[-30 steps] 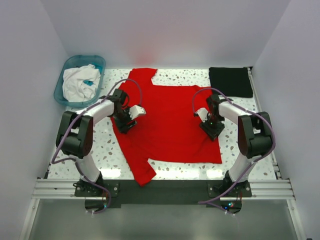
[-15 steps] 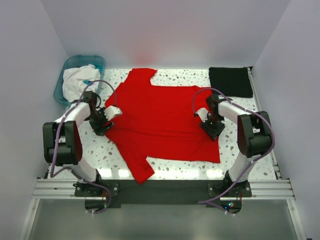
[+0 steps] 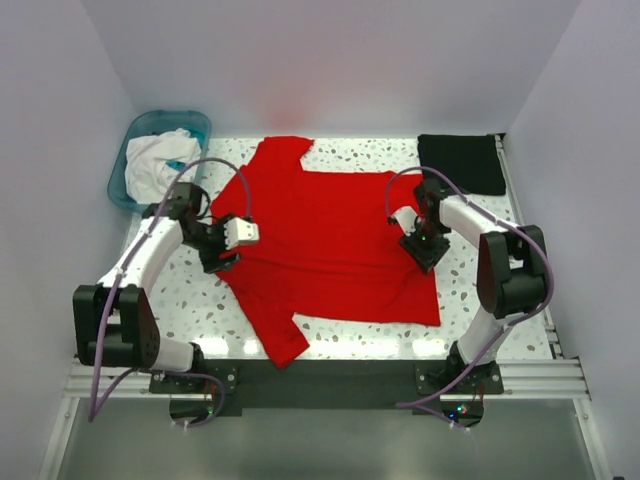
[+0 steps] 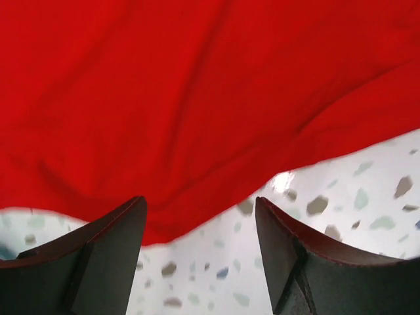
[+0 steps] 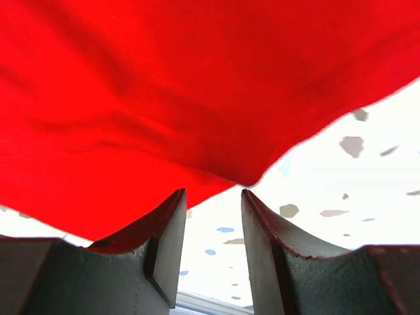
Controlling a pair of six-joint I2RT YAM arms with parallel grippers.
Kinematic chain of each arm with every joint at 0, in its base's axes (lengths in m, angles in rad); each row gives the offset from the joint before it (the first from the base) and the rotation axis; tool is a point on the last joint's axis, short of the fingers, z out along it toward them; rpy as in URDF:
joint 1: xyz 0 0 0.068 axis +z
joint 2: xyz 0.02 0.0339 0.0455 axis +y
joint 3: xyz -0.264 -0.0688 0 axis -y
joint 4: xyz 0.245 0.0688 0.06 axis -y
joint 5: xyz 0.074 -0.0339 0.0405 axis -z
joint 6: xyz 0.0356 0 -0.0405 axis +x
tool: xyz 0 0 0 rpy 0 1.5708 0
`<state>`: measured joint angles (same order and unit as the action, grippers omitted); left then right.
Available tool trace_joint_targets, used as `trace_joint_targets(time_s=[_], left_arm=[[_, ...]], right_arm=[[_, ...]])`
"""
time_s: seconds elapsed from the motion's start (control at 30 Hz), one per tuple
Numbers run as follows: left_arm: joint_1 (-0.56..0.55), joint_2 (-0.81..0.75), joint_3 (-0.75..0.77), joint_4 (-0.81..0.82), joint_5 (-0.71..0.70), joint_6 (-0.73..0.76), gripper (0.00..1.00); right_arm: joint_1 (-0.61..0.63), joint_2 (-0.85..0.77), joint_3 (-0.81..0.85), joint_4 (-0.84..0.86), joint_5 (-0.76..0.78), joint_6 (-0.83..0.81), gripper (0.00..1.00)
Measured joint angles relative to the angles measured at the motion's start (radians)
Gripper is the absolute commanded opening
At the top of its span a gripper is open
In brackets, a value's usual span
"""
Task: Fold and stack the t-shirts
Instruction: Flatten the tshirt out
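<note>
Left claw (image 4: 199,198) left its spot well in on the bright red cloth t-shirt (image 3: 330,240). It swung out twd the teal plastic basin (image 3: 200,125), then came partway back, now at the shirt's basin-side edge. That edge was bunched and now lies drawn out twd the basin. Left elbow swung out to the basin side. Shirt's hem corner farthest from the basin pulled in slightly.

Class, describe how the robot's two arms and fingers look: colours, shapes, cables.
Both the left arm and right arm have white links with chunky black joints, and a purple-grey cable loops along each. The left fingers and right fingers are dark, flat, tapering blades.
</note>
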<state>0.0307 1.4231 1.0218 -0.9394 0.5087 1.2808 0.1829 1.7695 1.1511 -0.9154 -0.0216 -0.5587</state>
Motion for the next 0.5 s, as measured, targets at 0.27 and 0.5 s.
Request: trace_joint_targets(time_s=[0.27,0.5], left_arm=[[-0.266,-0.016,-0.093,0.109,0.008,-0.189,0.72],[-0.362,0.039,-0.149,0.165,-0.100,-0.269,0.65]], right_arm=[[0.000,-0.056,0.059,-0.026,-0.049,0.021,0.38],[0.000,-0.034,0.013,-0.013,-0.047,0.026,0.36]])
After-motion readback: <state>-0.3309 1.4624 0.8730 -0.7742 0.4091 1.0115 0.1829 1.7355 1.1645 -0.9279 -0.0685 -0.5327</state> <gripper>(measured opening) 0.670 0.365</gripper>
